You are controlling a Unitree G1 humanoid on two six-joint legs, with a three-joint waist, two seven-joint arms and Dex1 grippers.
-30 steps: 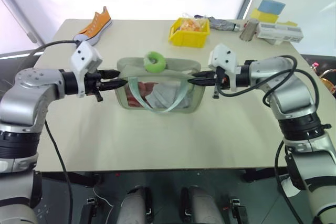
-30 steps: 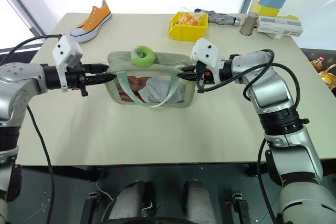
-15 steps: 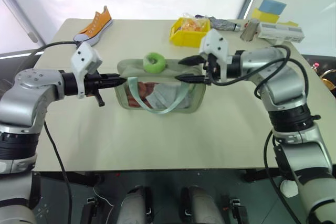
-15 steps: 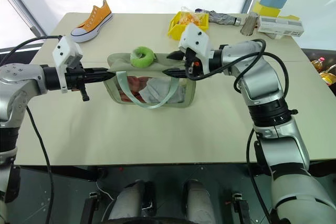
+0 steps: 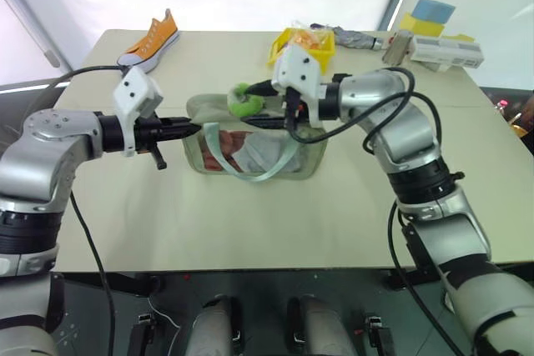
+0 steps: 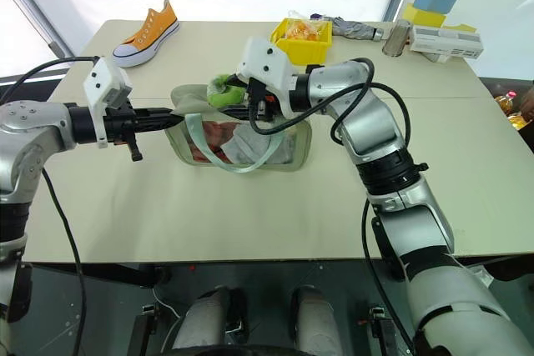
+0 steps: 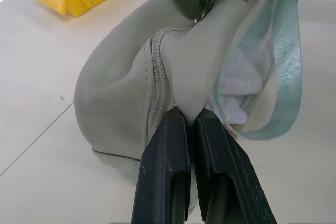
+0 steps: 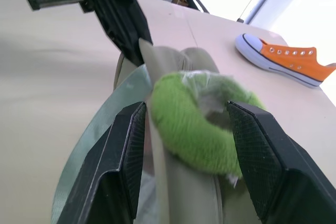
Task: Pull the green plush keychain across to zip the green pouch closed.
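Right wrist view: right gripper [image 8: 184, 145] gapes around keychain [image 8: 197, 124]; left gripper [image 7: 190, 129] pinches pouch [image 7: 115, 103]

Right gripper [image 6: 236, 99] reaches the green plush keychain [image 6: 220, 89] (atop the green pouch [image 6: 292, 146]).

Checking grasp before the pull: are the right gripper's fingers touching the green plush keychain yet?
Cannot tell. In the right wrist view the right gripper straddles the green plush keychain with open jaws; the plush reaches both fingers, but fuzz hides any contact or gap.

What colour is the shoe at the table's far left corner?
Orange with a white sole and toe cap; the shoe shows best in the right wrist view.
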